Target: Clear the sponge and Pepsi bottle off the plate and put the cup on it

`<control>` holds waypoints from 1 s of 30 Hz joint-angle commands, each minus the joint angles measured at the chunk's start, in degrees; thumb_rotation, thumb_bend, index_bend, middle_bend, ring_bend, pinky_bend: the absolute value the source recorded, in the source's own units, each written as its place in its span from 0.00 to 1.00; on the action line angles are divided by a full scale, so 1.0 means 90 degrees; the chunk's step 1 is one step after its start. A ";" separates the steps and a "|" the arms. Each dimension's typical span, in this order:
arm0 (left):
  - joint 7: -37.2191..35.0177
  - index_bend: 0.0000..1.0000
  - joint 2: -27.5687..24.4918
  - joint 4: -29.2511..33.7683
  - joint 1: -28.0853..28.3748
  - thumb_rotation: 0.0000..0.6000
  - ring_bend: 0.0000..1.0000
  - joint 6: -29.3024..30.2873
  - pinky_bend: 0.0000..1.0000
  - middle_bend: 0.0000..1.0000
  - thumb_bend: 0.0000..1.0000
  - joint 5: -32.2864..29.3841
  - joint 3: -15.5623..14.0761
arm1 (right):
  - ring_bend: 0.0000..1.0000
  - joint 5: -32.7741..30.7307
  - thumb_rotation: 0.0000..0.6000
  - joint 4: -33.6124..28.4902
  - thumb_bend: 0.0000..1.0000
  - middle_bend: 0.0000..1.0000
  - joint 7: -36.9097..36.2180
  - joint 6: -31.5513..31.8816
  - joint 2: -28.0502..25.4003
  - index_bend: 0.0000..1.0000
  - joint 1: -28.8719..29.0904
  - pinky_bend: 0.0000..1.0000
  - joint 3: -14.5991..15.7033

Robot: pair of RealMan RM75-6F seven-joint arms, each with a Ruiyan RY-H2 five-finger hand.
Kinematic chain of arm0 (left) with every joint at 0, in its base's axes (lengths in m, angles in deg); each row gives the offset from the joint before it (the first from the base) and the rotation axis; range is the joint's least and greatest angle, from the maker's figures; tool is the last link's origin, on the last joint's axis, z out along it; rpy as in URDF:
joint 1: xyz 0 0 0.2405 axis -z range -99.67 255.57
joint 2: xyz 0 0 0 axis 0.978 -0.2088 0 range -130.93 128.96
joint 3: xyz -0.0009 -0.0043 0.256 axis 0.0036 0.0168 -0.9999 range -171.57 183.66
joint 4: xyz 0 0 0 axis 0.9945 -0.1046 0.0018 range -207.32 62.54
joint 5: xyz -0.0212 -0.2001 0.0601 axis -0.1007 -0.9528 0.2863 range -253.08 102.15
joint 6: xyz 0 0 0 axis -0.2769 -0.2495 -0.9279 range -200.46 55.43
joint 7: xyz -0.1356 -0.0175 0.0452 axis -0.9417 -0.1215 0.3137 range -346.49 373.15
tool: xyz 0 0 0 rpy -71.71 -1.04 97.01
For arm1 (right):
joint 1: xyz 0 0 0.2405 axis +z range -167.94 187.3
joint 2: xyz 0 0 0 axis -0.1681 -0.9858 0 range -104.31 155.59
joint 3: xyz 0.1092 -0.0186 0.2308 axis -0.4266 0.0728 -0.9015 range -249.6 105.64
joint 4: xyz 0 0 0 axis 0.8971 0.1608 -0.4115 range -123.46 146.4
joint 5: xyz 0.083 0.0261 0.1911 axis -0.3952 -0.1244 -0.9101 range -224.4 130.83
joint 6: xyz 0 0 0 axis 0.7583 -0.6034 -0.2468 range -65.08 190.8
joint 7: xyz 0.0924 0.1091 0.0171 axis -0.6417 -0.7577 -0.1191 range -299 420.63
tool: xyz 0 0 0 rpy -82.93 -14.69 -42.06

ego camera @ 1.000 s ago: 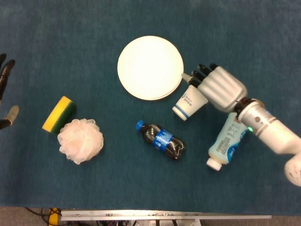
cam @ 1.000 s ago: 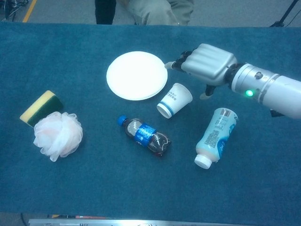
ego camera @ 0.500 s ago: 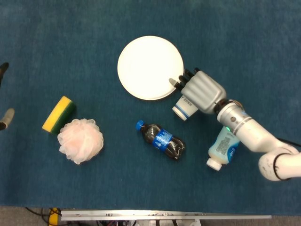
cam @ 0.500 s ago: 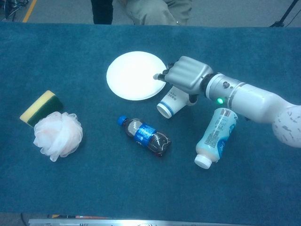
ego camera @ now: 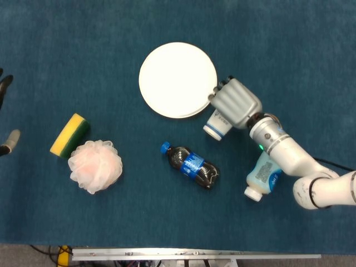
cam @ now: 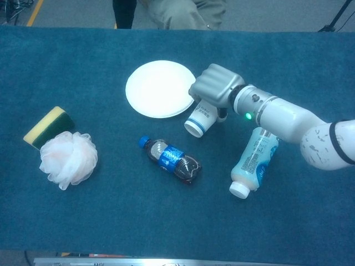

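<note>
Gripping the cup (ego camera: 217, 123), the right hand (ego camera: 235, 102) has fingers wrapped over it; cup lies tilted on the table (ego camera: 311, 50), just beside the plate (ego camera: 177, 79) rim. Plate is bare. Pepsi bottle (ego camera: 192, 166) lies on its side below the plate; sponge (ego camera: 70, 135) far left, touching a pink puff (ego camera: 95, 165). Left hand (ego camera: 6, 119) at frame edge, state can't tell.

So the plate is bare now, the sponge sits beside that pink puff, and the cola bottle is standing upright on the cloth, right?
Not quite: the Pepsi bottle lies on its side on the blue cloth, blue cap pointing toward the pink puff, as the head view shows. The rest holds: the plate is bare, and the sponge sits beside the puff.
</note>
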State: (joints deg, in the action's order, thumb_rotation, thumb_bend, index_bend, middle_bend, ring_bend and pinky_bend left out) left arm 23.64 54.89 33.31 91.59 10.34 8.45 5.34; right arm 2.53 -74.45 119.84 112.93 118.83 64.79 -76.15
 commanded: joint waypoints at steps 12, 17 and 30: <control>0.0070 0.01 0.0019 0.0020 -0.0066 1.00 0.06 -0.0123 0.25 0.04 0.27 0.0074 0.0089 | 0.35 -0.0560 1.00 0.0191 0.00 0.43 -0.0237 0.0680 0.0219 0.45 0.0314 0.40 -0.0580; 0.0113 0.01 0.0002 0.0063 -0.0093 1.00 0.06 -0.0140 0.25 0.03 0.27 0.0106 0.0109 | 0.35 -0.0816 1.00 0.0363 0.00 0.43 0.0154 0.1073 0.0551 0.45 0.0465 0.40 -0.0645; 0.0091 0.01 -0.0078 0.0119 -0.0200 1.00 0.06 -0.0144 0.25 0.03 0.27 0.0178 0.0133 | 0.31 -0.1283 1.00 0.1205 0.00 0.41 0.0933 0.1586 0.1464 0.41 0.0791 0.39 -0.0818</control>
State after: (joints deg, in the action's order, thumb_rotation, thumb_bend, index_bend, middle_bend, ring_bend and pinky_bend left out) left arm 24.46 54.19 34.37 89.79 9.06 10.05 6.54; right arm -8.80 -64.10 127.95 127.06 131.53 71.64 -83.33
